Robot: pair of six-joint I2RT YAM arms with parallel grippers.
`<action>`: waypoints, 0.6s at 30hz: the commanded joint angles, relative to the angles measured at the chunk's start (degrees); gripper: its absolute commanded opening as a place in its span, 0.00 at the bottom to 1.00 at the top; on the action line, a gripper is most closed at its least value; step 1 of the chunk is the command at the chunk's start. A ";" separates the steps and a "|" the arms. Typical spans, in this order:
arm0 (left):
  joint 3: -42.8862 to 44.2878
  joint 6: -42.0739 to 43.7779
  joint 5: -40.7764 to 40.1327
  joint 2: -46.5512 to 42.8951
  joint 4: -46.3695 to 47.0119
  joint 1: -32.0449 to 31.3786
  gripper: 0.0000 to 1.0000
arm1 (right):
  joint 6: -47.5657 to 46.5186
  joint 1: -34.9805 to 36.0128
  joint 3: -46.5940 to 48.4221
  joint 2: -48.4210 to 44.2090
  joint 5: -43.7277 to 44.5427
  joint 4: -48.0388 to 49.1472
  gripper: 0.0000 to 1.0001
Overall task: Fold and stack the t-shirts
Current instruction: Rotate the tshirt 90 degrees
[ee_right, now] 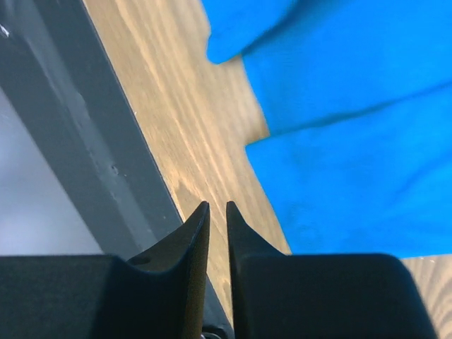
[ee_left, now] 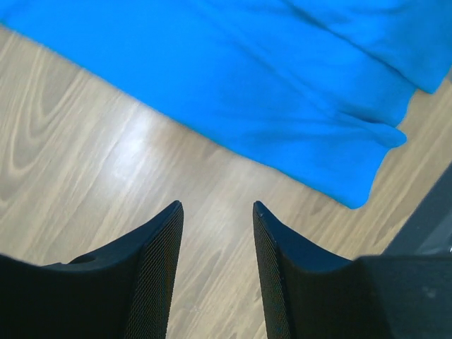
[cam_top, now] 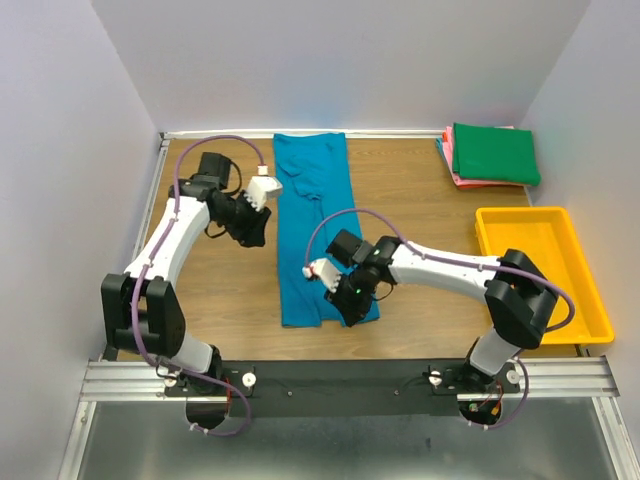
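A teal-blue t-shirt [cam_top: 315, 225] lies on the wooden table as a long narrow strip running from the back to the front. My left gripper [cam_top: 252, 235] is open and empty, just left of the strip; in the left wrist view [ee_left: 217, 206] it hangs over bare wood with the shirt [ee_left: 268, 85] ahead. My right gripper [cam_top: 355, 305] is over the strip's near right corner; in the right wrist view [ee_right: 217, 205] its jaws are almost together with nothing between them, beside the shirt's edge [ee_right: 353, 141]. A folded dark green shirt [cam_top: 495, 153] tops folded pink ones [cam_top: 456, 172] at the back right.
A yellow plastic tray [cam_top: 500, 222] stands at the right edge of the table. The dark metal rail [cam_top: 350, 380] runs along the near edge and shows in the right wrist view [ee_right: 63, 134]. White walls close in the table on three sides.
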 commanded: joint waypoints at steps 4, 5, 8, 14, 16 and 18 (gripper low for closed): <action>2.76 -0.29 9.58 4.74 -1.48 9.19 0.52 | 1.07 10.73 -0.40 1.12 12.18 3.69 0.26; 2.68 -0.47 9.49 4.83 -1.31 9.29 0.52 | 1.33 11.36 -0.49 1.56 12.99 3.78 0.26; 2.15 -0.73 9.32 4.21 -0.61 9.38 0.52 | 1.86 12.33 -0.14 3.49 15.18 3.87 0.26; 1.71 -0.65 8.79 3.25 -0.43 9.38 0.52 | 2.65 13.21 1.09 6.31 20.37 4.75 0.27; 1.45 -0.47 8.53 2.98 -0.34 9.38 0.52 | 2.92 13.21 1.79 7.19 22.21 5.19 0.27; 1.27 -0.38 8.44 3.16 -0.16 9.47 0.52 | 3.18 13.21 2.32 7.80 23.10 5.19 0.27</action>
